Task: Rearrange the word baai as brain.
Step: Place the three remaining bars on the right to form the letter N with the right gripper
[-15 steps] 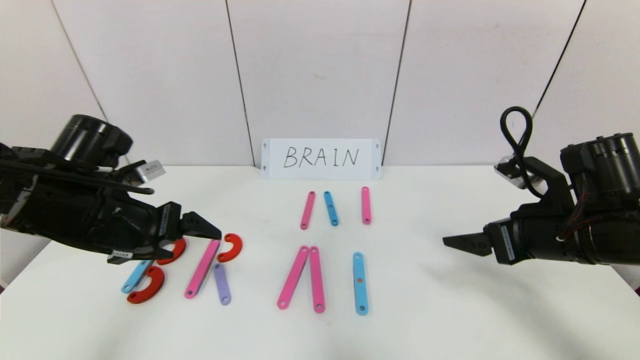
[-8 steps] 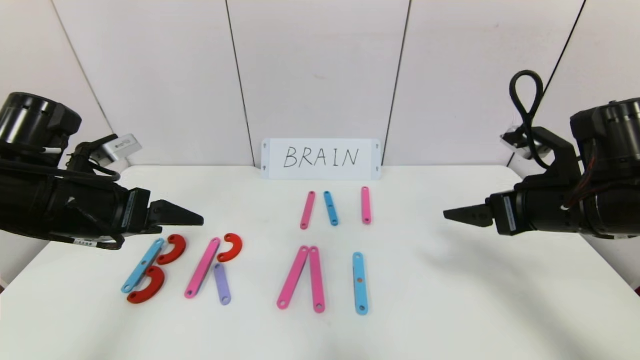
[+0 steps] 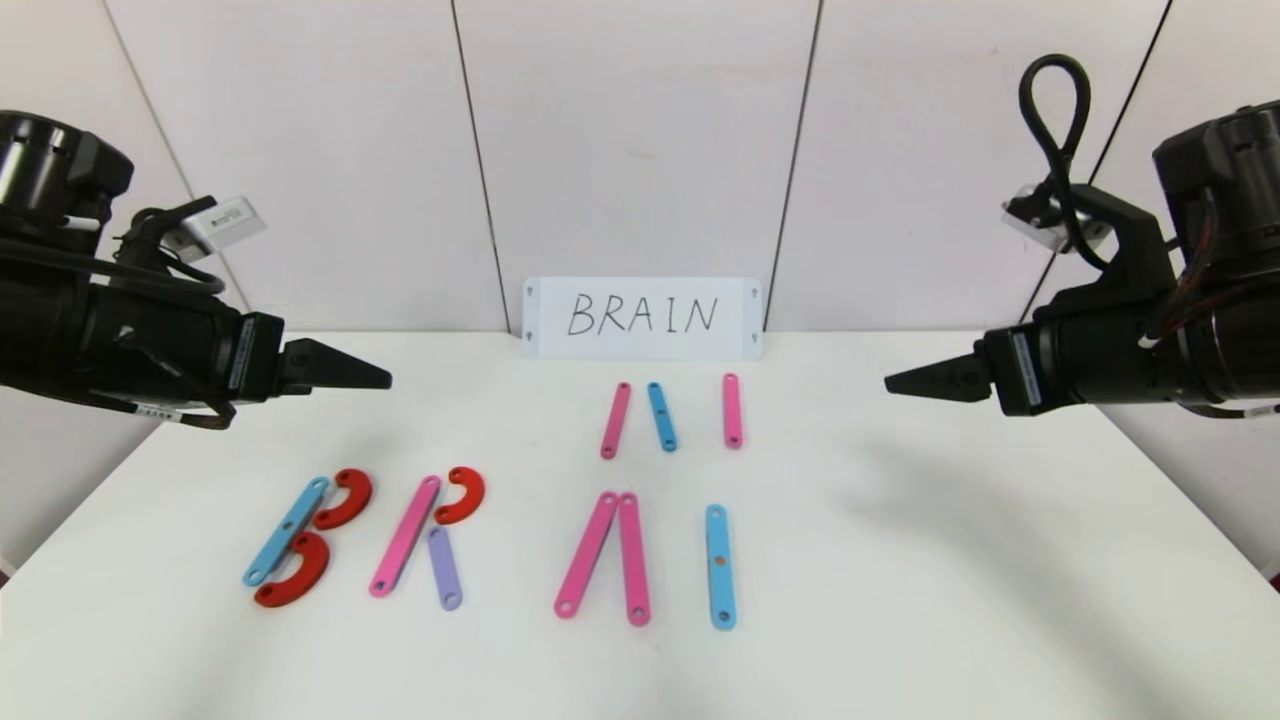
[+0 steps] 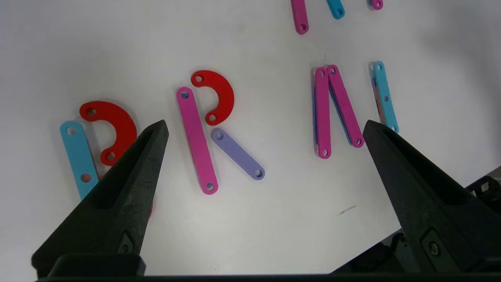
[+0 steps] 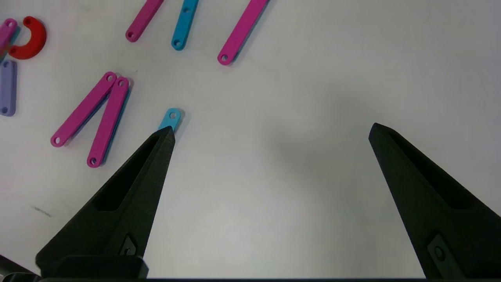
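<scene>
The letter pieces lie flat in a row across the front of the table. At the left, a blue strip (image 3: 286, 530) with two red curves (image 3: 346, 499) makes a B. Beside it a pink strip (image 3: 404, 536), a red curve (image 3: 463, 495) and a purple strip (image 3: 444, 568) make an R. Two pink strips (image 3: 588, 553) meet at the top, and a blue strip (image 3: 720, 566) stands alone. My left gripper (image 3: 375, 378) hovers open and empty above and behind the B; my right gripper (image 3: 895, 383) hovers open and empty at the right.
A white card (image 3: 642, 317) with handwritten BRAIN leans against the back wall. In front of it lie three shorter strips: pink (image 3: 615, 420), blue (image 3: 661, 416) and pink (image 3: 732, 410). The table's right part is bare white surface.
My left gripper has lifted up and back to the left, uncovering the B's upper red curve. The right arm has risen a little. No piece has moved.
</scene>
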Tool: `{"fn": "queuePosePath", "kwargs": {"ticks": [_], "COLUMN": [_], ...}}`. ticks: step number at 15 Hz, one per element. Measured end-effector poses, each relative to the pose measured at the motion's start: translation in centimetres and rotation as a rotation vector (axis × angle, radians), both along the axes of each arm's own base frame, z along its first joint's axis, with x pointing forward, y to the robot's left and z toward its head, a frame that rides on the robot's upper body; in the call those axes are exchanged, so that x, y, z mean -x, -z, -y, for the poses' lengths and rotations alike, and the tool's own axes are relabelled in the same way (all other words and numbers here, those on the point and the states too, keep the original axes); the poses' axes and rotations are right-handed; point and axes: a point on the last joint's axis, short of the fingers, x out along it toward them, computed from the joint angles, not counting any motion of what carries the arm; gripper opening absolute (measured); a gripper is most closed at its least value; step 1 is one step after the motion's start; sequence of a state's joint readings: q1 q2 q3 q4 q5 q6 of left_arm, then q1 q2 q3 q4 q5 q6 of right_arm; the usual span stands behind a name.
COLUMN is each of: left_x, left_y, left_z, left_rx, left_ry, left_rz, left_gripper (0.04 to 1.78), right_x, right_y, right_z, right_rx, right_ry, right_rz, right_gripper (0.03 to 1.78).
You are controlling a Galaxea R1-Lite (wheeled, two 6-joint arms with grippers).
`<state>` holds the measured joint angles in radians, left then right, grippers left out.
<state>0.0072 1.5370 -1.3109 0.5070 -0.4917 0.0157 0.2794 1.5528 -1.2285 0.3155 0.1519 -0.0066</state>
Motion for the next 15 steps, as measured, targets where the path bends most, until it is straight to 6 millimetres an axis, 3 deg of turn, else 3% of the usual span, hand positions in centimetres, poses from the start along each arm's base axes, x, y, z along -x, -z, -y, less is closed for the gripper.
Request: {"fn": "queuePosePath", "kwargs": {"ticks": [7,11,15], "left_x": [-0.2,0.1,0.1], "left_y": [-1.8,-2.2,-2.2], "left_z": [-1.3,-1.2,-1.2], "left_rx": [-0.056,-0.059,-0.059], "left_ry": [-0.001,0.0,0.0], "left_rz": [0.092,0.108,0.115], "left_gripper": [1.74,1.74,1.74], "right_x": [-2.4,-4.3,-6.5], "right_y": [-2.3,-1.8,0.1], "right_z": [-3.6,-7.7,-12.2], "right_rx": [-0.032,-0.048,-0.029], "right_ry": [-0.006,-0.028,-0.055], "right_rz": [-0.007,-0.009,-0.024], "right_gripper": [1.74,1.74,1.74]}}
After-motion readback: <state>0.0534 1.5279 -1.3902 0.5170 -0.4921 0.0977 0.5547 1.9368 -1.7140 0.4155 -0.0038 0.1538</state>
